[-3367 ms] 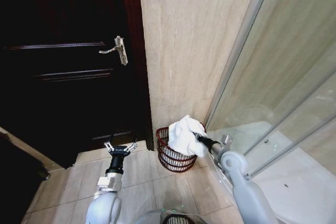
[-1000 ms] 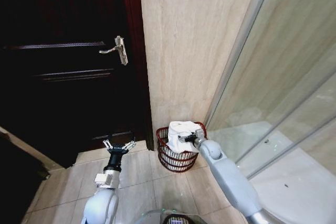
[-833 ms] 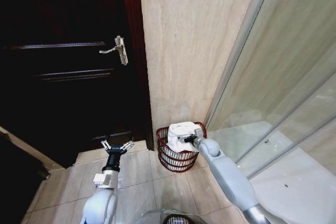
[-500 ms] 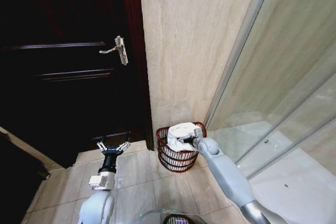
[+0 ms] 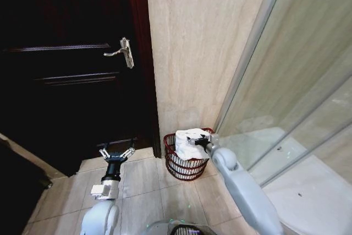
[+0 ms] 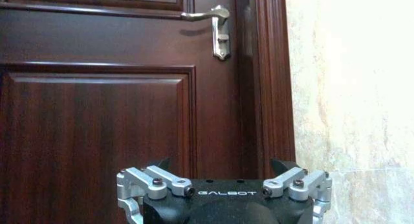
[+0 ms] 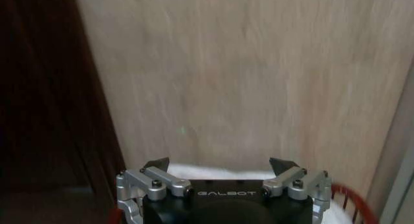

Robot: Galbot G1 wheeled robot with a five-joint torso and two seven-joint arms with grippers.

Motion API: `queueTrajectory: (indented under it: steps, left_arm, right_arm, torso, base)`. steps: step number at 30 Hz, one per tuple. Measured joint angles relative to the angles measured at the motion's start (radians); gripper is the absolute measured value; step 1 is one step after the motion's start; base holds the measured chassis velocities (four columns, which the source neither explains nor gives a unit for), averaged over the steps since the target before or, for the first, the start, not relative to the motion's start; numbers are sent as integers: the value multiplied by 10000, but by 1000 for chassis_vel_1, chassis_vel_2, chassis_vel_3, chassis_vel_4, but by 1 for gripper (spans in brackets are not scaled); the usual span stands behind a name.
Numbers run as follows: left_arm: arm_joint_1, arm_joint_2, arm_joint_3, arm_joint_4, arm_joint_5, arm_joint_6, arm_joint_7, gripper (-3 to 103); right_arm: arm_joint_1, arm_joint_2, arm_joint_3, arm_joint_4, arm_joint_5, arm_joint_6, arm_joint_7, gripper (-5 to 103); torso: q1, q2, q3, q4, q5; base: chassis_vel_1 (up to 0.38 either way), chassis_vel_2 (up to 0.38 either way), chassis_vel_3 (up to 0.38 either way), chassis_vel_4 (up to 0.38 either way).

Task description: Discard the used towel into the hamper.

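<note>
A dark wooden door (image 5: 71,70) fills the left of the head view — panelled, closed, with a deep red-brown frame (image 5: 144,59) running down its right edge. A silver lever handle (image 5: 122,52) sits on a narrow backplate near that edge; in the left wrist view the same handle (image 6: 216,27) shows above a raised rectangular panel (image 6: 97,122). Beside the frame stands a wall of pale beige stone tiles (image 5: 198,42), faintly veined, with thin joint lines. To the right a glass shower screen (image 5: 308,92) slants away, edged by a pale metal rail (image 5: 250,53) — a white shower base (image 5: 313,185) lies behind it. The floor (image 5: 143,182) is laid with beige tiles.
</note>
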Motion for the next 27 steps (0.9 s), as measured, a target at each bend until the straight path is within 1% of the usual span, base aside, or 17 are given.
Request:
queueTrajectory:
  steps: [3,8,12,14,18,27]
  left_arm:
    - [23,-5,89,-23,21,26,32,100]
    - [56,-5,172,-101,31,23,32,100]
    - [92,7,183,-152,25,23,28,100]
    - [128,8,151,-203,-1,27,19,100]
    - [197,19,115,-230,-12,41,21,100]
    - [193,-2,127,-227,8,3,8,100]
  right_arm:
    - [-1003,156,206,921,-649,437,1,100]
    - [-1501,183,349,1332,-1006,559,49,100]
    - [-1578,176,402,1415,-1087,557,98,100]
    - [-1701,160,435,1524,-1173,542,111,100]
    - [-1800,163,486,1578,-1234,516,120,100]
    - [-1817,151,559,1614,-1230,479,169,100]
  torso:
    - [11,36,20,-2,0]
    - [83,222,135,0,0]
    - [136,347,209,0,0]
    - [193,494,300,0,0]
    - [232,601,366,-1,0]
    - [248,635,389,1,0]
  base:
    - [0,0,0,0]
    - [0,0,0,0]
    - [0,0,0,0]
    - [0,0,0,0]
    - [0,0,0,0]
    - [19,13,11,16]
